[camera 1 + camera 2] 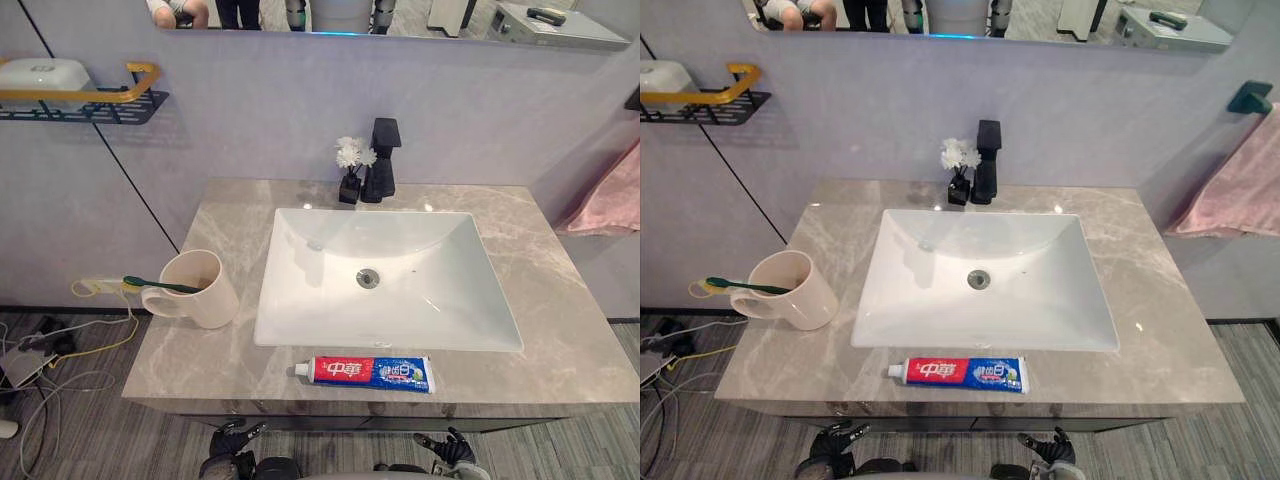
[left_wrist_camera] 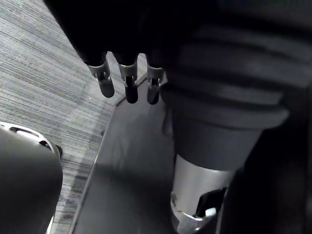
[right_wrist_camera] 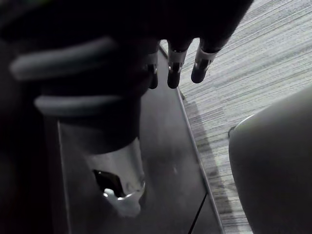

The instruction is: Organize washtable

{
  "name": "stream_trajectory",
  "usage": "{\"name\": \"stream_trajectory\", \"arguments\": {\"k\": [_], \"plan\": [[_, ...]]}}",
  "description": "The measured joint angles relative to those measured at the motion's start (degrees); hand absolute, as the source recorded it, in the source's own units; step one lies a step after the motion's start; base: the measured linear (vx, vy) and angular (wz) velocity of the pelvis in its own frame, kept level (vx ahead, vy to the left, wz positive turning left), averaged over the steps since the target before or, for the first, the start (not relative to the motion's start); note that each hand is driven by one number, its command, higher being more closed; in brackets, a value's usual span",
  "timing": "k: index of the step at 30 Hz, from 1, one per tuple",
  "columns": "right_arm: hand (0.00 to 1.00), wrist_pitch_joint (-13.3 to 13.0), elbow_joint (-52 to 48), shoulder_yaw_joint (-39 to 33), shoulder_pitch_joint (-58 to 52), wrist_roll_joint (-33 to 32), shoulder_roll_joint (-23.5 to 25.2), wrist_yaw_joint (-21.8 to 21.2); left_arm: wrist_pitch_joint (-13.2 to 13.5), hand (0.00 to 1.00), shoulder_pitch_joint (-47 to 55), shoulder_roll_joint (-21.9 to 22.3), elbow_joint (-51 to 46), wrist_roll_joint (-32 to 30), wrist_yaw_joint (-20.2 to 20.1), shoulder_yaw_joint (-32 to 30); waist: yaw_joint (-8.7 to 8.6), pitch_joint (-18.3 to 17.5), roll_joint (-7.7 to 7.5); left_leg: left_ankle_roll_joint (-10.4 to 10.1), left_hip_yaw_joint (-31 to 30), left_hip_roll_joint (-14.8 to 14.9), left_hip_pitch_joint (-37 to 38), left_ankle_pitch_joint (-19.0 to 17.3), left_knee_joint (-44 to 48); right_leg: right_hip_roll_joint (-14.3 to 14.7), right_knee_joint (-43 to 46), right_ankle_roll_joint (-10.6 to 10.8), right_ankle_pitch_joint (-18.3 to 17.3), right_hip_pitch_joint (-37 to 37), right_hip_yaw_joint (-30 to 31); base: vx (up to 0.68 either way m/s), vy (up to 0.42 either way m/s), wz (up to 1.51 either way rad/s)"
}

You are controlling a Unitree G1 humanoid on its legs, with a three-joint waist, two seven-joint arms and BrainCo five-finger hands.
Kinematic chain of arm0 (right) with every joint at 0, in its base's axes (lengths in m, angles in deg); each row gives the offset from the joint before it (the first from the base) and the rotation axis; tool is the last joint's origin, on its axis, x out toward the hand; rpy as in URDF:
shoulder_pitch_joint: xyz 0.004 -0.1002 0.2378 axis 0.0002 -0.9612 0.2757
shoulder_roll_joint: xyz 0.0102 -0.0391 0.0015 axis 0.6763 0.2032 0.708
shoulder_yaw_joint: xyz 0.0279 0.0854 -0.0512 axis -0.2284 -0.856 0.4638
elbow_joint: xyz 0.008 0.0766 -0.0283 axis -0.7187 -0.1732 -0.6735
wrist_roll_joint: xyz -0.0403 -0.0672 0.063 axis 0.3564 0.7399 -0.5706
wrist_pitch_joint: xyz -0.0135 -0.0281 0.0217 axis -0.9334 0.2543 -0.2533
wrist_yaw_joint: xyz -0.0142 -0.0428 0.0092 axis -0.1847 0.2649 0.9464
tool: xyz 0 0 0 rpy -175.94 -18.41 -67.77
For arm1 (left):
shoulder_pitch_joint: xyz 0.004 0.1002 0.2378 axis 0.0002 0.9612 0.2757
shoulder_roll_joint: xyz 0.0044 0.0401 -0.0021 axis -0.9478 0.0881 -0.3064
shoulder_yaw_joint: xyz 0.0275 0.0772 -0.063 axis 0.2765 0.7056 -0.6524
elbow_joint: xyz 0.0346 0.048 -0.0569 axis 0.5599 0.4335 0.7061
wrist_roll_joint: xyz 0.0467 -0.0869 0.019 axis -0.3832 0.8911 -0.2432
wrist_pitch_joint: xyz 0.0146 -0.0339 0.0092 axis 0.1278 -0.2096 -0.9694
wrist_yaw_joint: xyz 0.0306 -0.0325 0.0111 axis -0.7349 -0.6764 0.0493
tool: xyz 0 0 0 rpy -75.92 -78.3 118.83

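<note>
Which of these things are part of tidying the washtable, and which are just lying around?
Part of the job:
- toothpaste tube, lying flat in front of the sink
- green toothbrush, across the cup's rim
- beige cup

Just there:
- black faucet
- small flower vase
- pink towel
- wall shelf

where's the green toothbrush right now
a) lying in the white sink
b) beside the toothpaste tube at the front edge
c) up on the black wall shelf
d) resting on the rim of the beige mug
D: the green toothbrush rests on the rim of the beige ceramic mug, which stands on the grey marble counter to the left of the white sink.
</note>
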Motion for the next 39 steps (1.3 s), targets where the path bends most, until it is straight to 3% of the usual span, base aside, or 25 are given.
{"name": "stream_trajectory", "arguments": {"k": [11,12,19,23,29,37,39], "plan": [[0.00,0.00,0.99,-2.63,0.12,-0.01,-0.14,0.51,0.56,0.00,0.52,0.89,-0.02,0.00,-0.12,0.03,0.14,-0.60,0.81,-0.30,-0.44,-0.51,1.69,2.21,-2.96,0.74,-3.00,-0.27,1.79,1.47,0.60,-0.01,-0.003,-0.01],[0.00,0.02,3.74,-3.99,1.10,-0.03,-0.64,0.52,0.82,0.00,0.31,0.87,0.42,0.03,-0.53,-0.15,1.46,-0.55,1.03,-0.01,-1.72,-1.33,2.68,2.79,-4.63,0.56,-4.93,-0.54,2.20,3.01,0.06,0.00,0.000,0.00],[0.00,0.01,3.80,-4.25,1.05,-0.82,-0.66,0.51,0.86,0.00,0.31,0.79,0.46,0.01,-1.00,-0.03,1.46,-0.50,1.11,0.03,-1.71,-1.56,3.08,3.38,-5.89,0.47,-5.14,-0.54,2.22,3.00,-0.02,0.00,0.000,0.00],[0.00,-0.15,4.43,-4.70,0.92,-4.04,-0.98,0.39,1.86,0.00,-0.08,0.47,1.71,-0.07,-1.10,1.25,1.43,-0.44,1.26,0.10,-1.99,-2.48,4.30,6.03,-10.77,0.20,-7.26,-0.22,3.35,3.22,-0.67,0.02,0.002,0.06],[0.00,-0.30,5.97,-6.29,0.72,-8.55,-1.86,0.40,2.00,0.00,-0.87,-1.26,3.03,-0.12,-0.99,5.02,1.22,-0.08,1.35,0.31,-4.90,-3.31,4.44,6.77,-11.89,-0.37,-9.75,-0.03,3.91,5.67,-3.83,0.03,-0.010,0.26],[0.00,-0.32,7.33,-7.17,0.82,-9.58,-3.21,0.44,2.47,0.00,-0.95,-1.33,3.27,0.03,-0.21,4.04,0.79,0.83,1.69,0.44,-7.02,-3.95,4.73,7.29,-12.25,-0.89,-10.37,0.03,3.95,7.21,-6.55,-0.01,-0.009,0.15],[0.00,-0.31,7.35,-8.89,1.06,-9.57,-3.24,0.45,2.38,0.00,-0.73,-1.59,3.69,0.40,0.12,0.91,0.19,1.35,1.75,0.51,-8.13,-4.14,4.80,7.79,-12.62,-1.02,-10.38,0.04,3.94,7.79,-7.44,-0.06,-0.019,0.25]]}}
